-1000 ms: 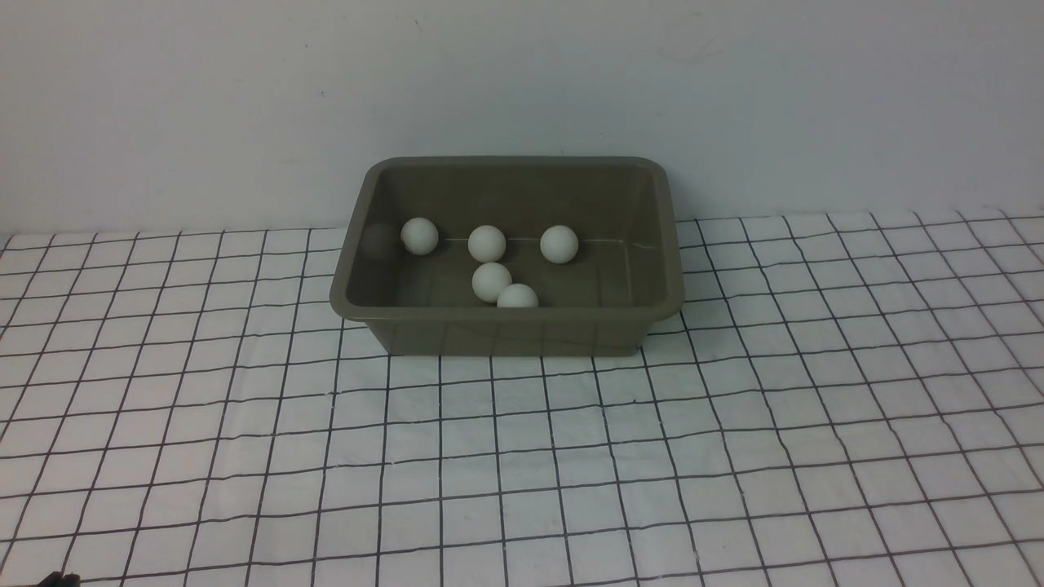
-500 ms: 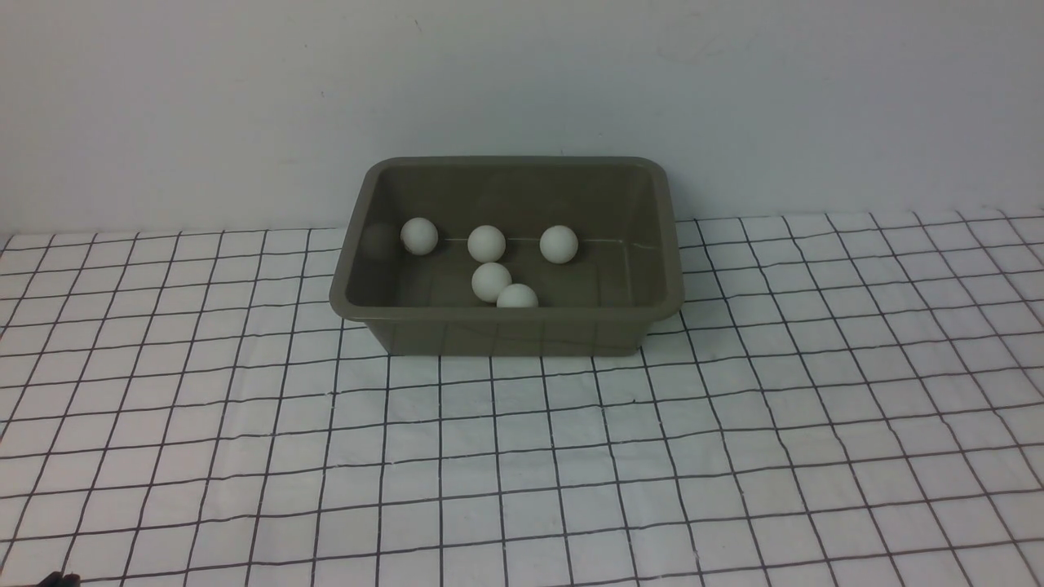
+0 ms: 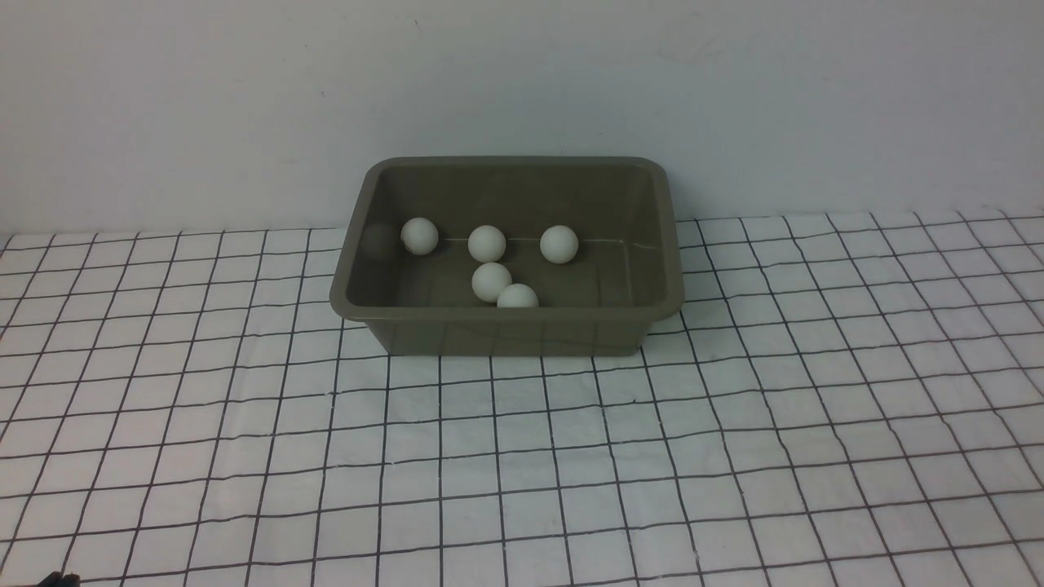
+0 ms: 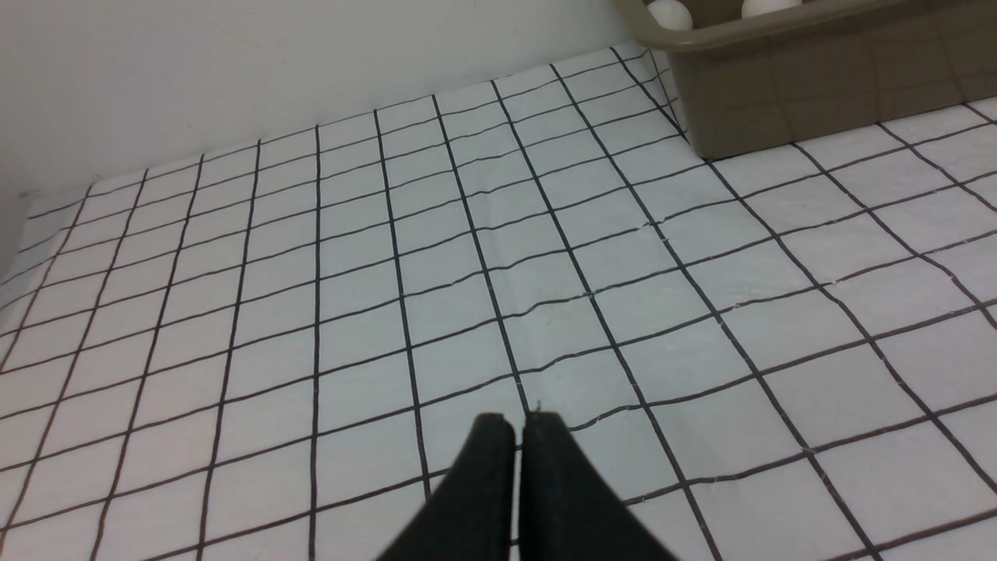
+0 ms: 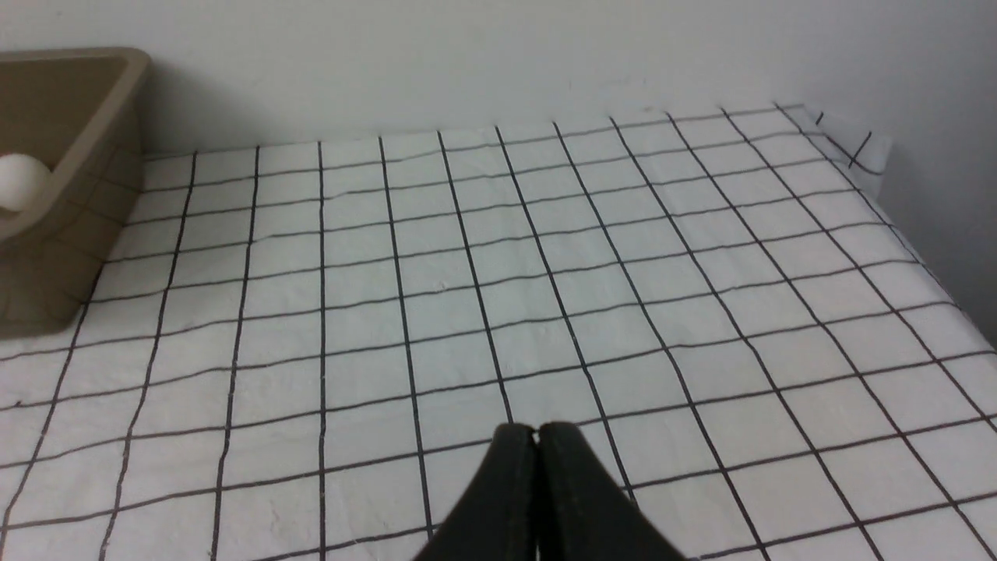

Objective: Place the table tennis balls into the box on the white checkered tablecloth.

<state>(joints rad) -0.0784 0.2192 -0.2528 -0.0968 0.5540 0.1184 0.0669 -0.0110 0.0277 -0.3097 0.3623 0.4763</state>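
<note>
The left gripper (image 4: 519,425), two black tapered fingers, shows at the bottom centre of the left wrist view with its jaws pressed together and nothing between them; it hangs over bare cloth. The right gripper (image 5: 536,435), of the same black build, sits at the bottom centre of the right wrist view, likewise closed on nothing above bare cloth.

Under both lies the white checkered tablecloth (image 3: 571,456), a white cloth with a grid of thin black lines, slightly wrinkled, filling the lower two thirds of the front view. In that view neither gripper can be seen; only a small dark scrap shows at the lower left corner, too little to tell what it is.

The rectangular olive-green plastic box (image 3: 506,334) with rounded corners and a flared rim stands on the cloth at the centre of the front view, its far side close to the plain pale wall (image 3: 522,81). In the left wrist view it occupies the upper right corner (image 4: 818,93); in the right wrist view it is at the left edge (image 5: 70,202).

Five small matte white table tennis balls (image 3: 487,243) are visible inside the box: three in a row toward the back, and two nearer the front wall, which partly hides the nearest. Those two sit just beside each other.
</note>
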